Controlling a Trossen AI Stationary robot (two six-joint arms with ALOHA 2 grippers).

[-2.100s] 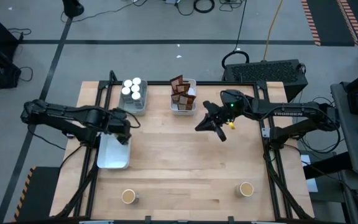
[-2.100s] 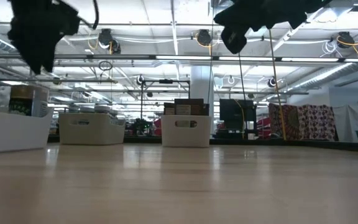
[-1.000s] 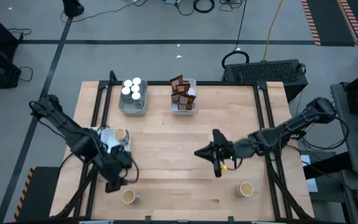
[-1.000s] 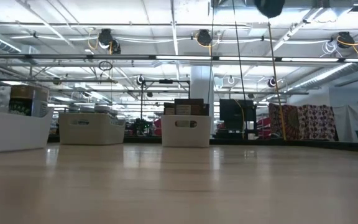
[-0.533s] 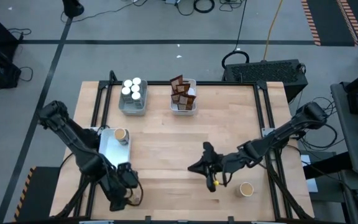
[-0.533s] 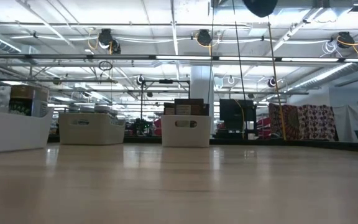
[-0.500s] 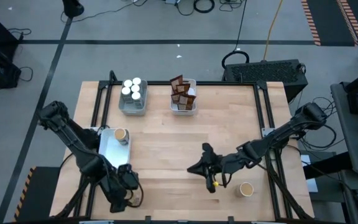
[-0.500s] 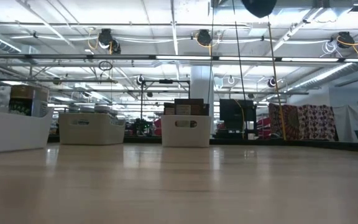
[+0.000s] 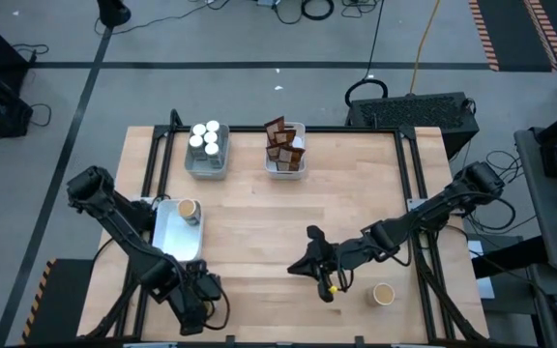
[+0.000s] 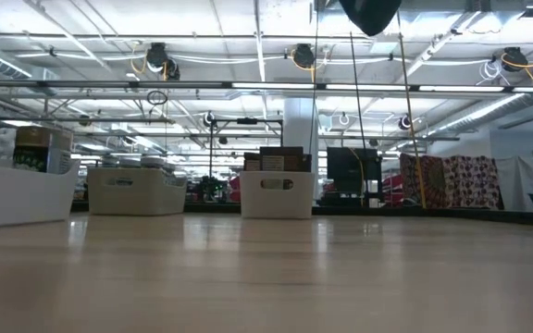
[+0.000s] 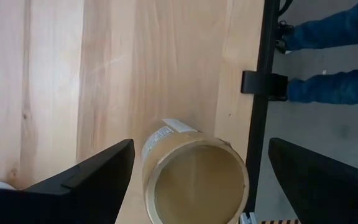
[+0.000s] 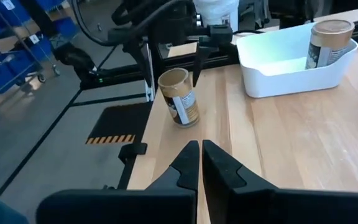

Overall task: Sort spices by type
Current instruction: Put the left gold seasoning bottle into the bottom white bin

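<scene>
A tan-topped jar [image 11: 194,183] stands on its base near the table's near left corner. My left gripper [image 11: 201,148] hovers open above it, one finger on either side, not touching; in the right wrist view the jar [image 12: 179,98] shows under those fingers. In the high view my left gripper [image 9: 199,300] hides this jar. My right gripper [image 9: 300,267] is shut and empty above the table's near middle. A second tan-topped jar [image 9: 383,294] stands near right. A third [image 9: 188,210] stands in the left tray [image 9: 174,244].
At the far edge, one tray [image 9: 207,162] holds several white-topped jars and another [image 9: 285,170] holds dark brown packets. The black table frame [image 11: 258,81] runs along the near edge beside the jar; a person's legs [image 11: 328,56] show beyond it.
My left gripper has gone toward the table's near edge and down, and now stands over the near left jar, still open. My right gripper has moved toward the near edge and left, sinking a little, and stays shut.
</scene>
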